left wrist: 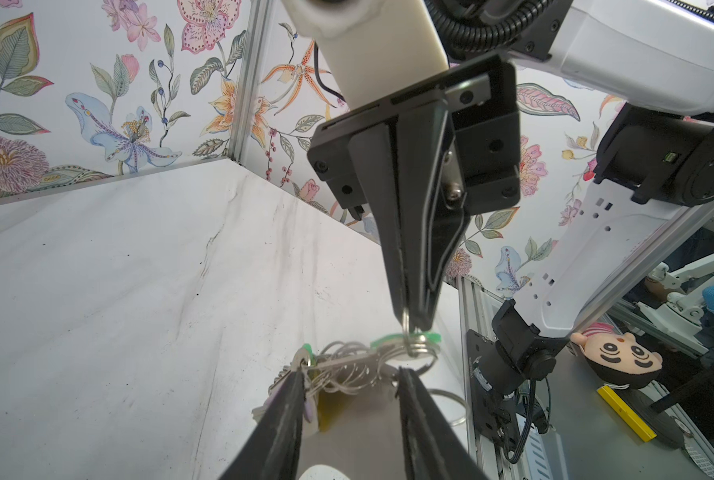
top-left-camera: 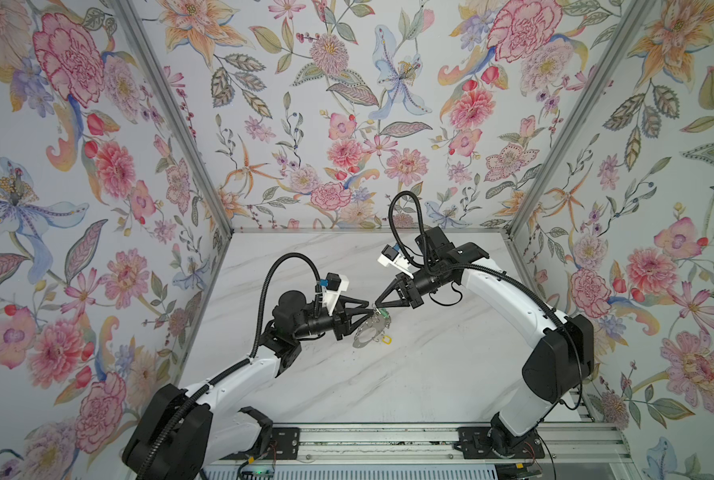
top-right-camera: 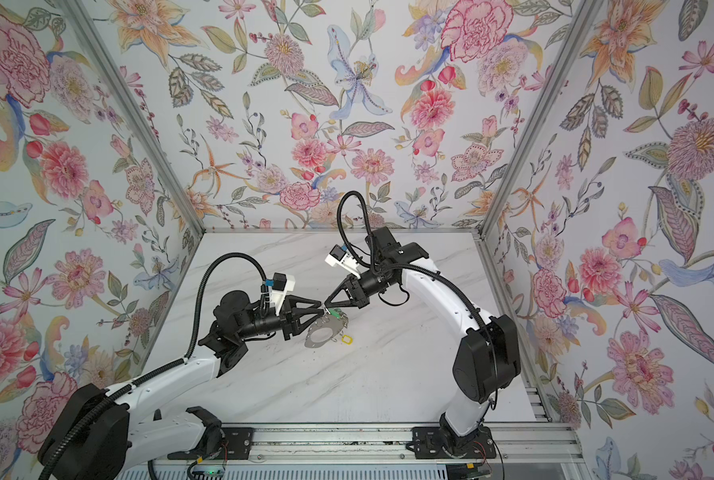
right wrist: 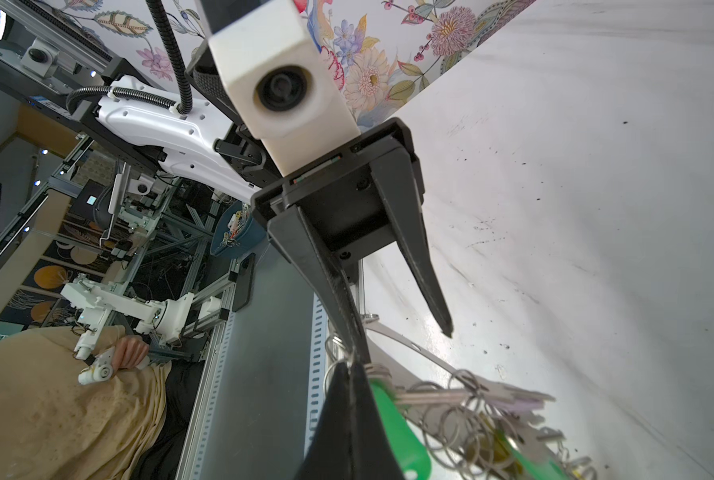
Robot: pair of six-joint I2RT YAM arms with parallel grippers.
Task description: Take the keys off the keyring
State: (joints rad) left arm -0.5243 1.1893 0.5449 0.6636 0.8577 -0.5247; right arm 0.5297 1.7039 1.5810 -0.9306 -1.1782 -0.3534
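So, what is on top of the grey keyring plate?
Bunched wire rings and a green-tagged key lie over the keyring's far edge; the right end effector pinches one ring. Anything beneath that bunch is covered, partly by the left end effector.

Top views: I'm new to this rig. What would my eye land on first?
The loud floral wallpaper on the three walls around the white marble tabletop. At mid-table the two black grippers meet tip to tip over a flat grey metal crescent keyring: the right gripper is shut on one small silver wire ring, while the left gripper has its jaws apart. A small yellow plastic tag shows beside it.
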